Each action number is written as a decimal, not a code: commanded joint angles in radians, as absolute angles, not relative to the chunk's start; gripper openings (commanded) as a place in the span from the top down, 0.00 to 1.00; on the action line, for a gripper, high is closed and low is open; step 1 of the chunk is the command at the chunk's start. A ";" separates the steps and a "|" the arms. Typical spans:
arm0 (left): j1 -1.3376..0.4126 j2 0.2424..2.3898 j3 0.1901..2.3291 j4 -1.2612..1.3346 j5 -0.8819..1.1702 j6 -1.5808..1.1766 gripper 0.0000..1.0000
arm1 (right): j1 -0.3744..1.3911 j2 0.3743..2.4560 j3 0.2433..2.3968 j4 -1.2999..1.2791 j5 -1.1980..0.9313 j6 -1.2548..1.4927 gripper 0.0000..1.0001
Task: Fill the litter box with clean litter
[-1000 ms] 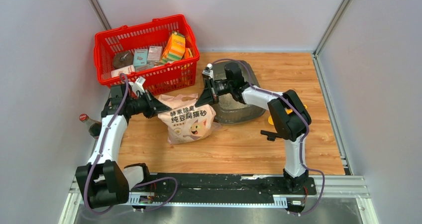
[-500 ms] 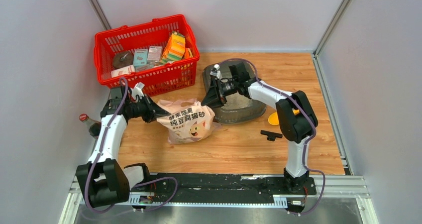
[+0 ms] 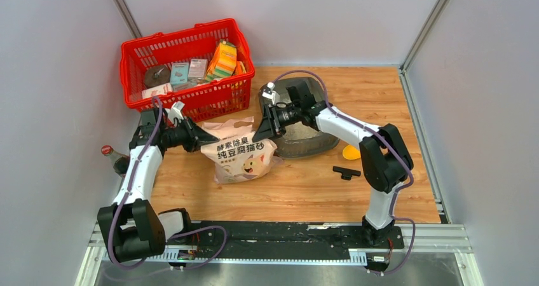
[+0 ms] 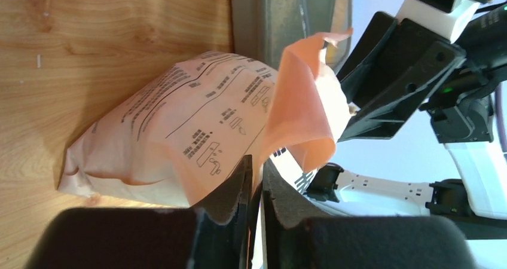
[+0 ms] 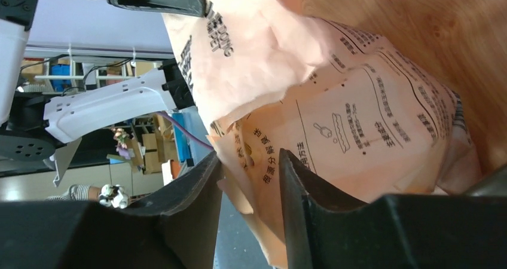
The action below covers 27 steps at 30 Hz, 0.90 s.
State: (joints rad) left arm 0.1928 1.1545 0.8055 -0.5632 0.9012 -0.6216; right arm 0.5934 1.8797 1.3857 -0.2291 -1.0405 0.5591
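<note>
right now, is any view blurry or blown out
Top external: sharp, even light, soft shadow under the beige printed paper bag. Left wrist: bag print readable, backdrop washed out pale. Right wrist: print crisp, near black tool fingers dark and featureless.

robot lab test cell, plain grey partition walls (image 3: 57,76), wood-look tabletop (image 3: 305,184), aluminium rail (image 3: 432,235)

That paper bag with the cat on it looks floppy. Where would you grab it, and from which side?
Pinch the loose top edge of the paper bag, one corner from each side, coming in level. The bulging body looks too wide for the jaws, while the mouth stands up as thin flaps they can close on.
</note>
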 commanded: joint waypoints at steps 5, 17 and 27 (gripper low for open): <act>0.204 1.022 0.753 -0.408 1.042 -0.482 0.56 | 0.597 1.737 1.279 -0.152 -0.954 0.546 0.50; 0.204 0.977 0.687 -0.368 1.183 -0.301 0.47 | 0.606 1.689 1.005 0.397 -0.928 0.741 0.39; 0.202 0.988 0.604 -0.109 1.218 -0.431 0.76 | 0.620 1.729 1.012 0.540 -0.916 0.807 0.46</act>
